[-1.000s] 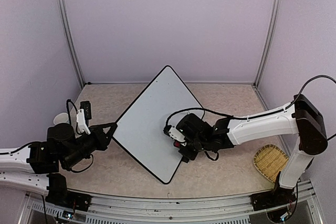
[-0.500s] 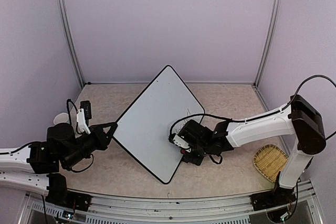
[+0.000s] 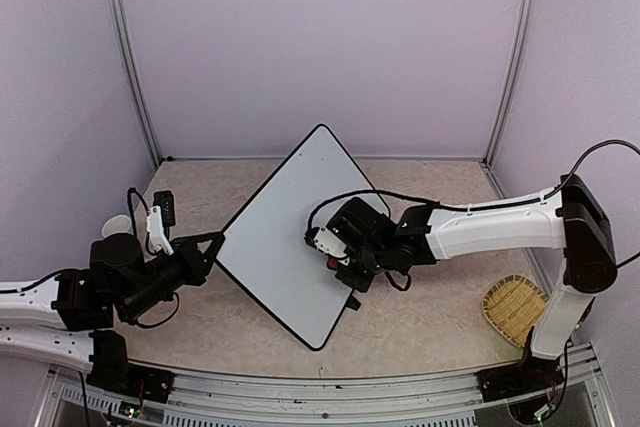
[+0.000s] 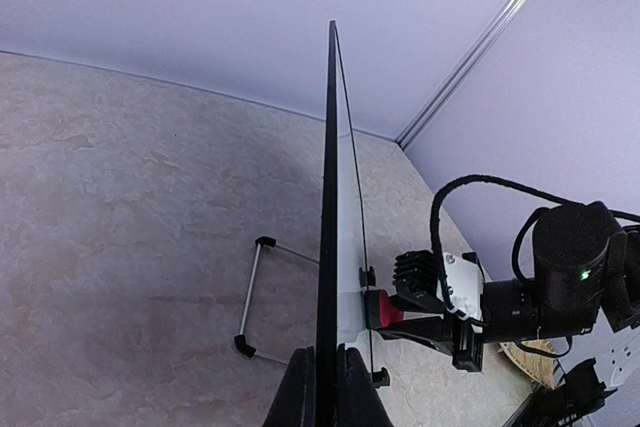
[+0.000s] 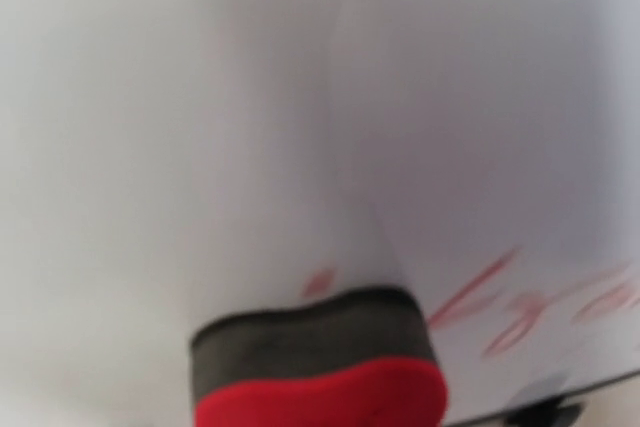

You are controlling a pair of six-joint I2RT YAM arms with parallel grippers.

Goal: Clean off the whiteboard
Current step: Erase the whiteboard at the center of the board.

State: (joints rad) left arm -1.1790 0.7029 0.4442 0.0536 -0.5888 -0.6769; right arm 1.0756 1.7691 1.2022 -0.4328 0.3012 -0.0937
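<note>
Top external view, left to right: I read the left gripper (image 3: 213, 246) clenched on the left corner of the whiteboard (image 3: 290, 212). The whiteboard sits at the middle of the tabletop (image 3: 430, 182) and appears as a diamond, one corner toward the back wall. The right gripper (image 3: 340, 253) is over its lower right area, grasping a red eraser (image 3: 336, 264). A woven basket (image 3: 515, 309) lies well apart at the far right.

Left wrist view: the whiteboard (image 4: 345, 207) is seen edge-on, its black frame clamped between my fingers (image 4: 295, 392). A wire stand (image 4: 258, 292) rests on the tabletop behind it. The eraser (image 4: 385, 309) touches the white face.

Right wrist view: the eraser (image 5: 320, 372), dark felt on a red body, is against the board just beside faint red handwriting (image 5: 520, 302).
</note>
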